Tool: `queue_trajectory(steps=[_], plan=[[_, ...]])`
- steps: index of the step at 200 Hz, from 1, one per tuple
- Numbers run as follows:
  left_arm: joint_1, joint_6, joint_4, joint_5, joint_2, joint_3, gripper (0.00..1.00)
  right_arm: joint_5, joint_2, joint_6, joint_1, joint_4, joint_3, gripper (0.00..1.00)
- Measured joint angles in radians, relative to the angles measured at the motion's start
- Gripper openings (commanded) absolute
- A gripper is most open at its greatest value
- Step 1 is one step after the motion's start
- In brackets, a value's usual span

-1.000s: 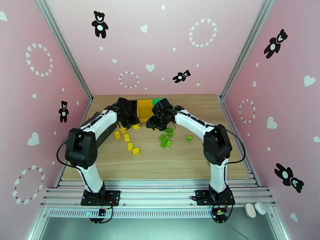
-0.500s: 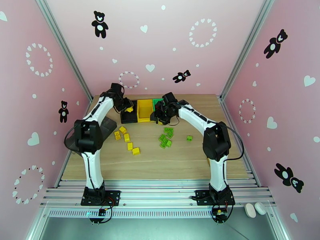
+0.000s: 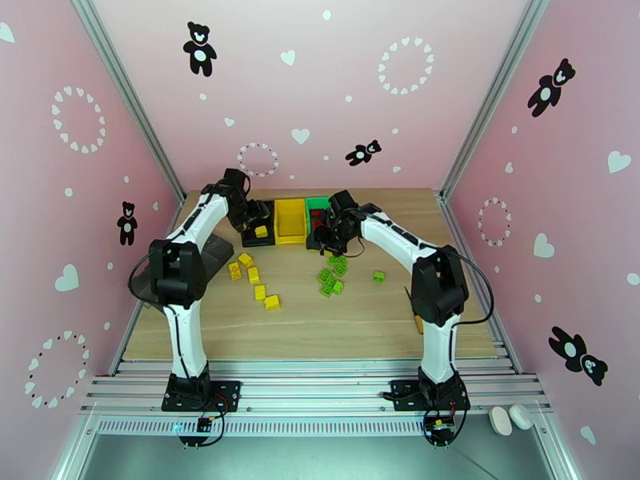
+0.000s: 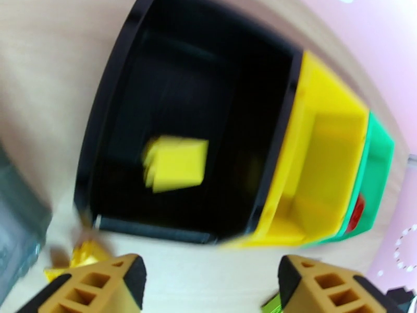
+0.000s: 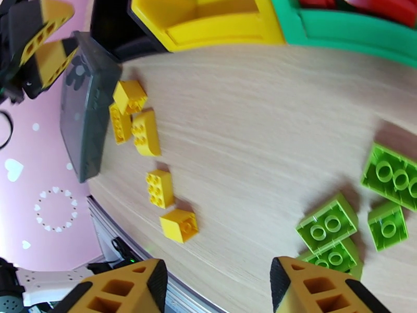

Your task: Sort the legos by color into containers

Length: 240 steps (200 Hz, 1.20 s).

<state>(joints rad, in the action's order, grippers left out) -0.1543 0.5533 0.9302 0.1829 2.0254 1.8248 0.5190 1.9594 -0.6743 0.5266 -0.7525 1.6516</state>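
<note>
The left hand (image 4: 211, 281) was held spread and empty over the black bin (image 4: 107, 100), where a yellow brick (image 4: 174, 164) was seen; the right hand (image 5: 213, 288), likewise spread, was poised for green bricks (image 5: 328, 223) at its 2 o'clock.

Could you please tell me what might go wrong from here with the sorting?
1. A yellow brick is inside the black bin while the yellow bin beside it looks empty, so the rest may get split between them.
2. Red bricks lie in the green bin; the green bricks on the table could be added there and mix colours.
3. The left gripper and right gripper work close together near the bins and might collide.
</note>
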Motion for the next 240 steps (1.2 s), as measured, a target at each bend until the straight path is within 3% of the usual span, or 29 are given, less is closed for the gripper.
queue_trajectory(steps=[53, 114, 166, 240], plan=[[-0.114, 0.008, 0.001, -0.103, -0.272, -0.314, 0.77, -0.072, -0.084, 0.022, 0.054, -0.015, -0.088, 0.61], [-0.233, 0.080, 0.002, -0.182, -0.407, -0.597, 0.77, -0.196, -0.103, 0.046, 0.160, -0.045, -0.121, 0.61], [-0.306, 0.136, -0.042, -0.183, -0.420, -0.760, 0.69, -0.286, -0.104, 0.056, 0.253, -0.070, -0.127, 0.60], [-0.307, 0.123, -0.108, -0.189, -0.343, -0.782, 0.62, -0.314, -0.132, 0.047, 0.285, -0.071, -0.179, 0.60]])
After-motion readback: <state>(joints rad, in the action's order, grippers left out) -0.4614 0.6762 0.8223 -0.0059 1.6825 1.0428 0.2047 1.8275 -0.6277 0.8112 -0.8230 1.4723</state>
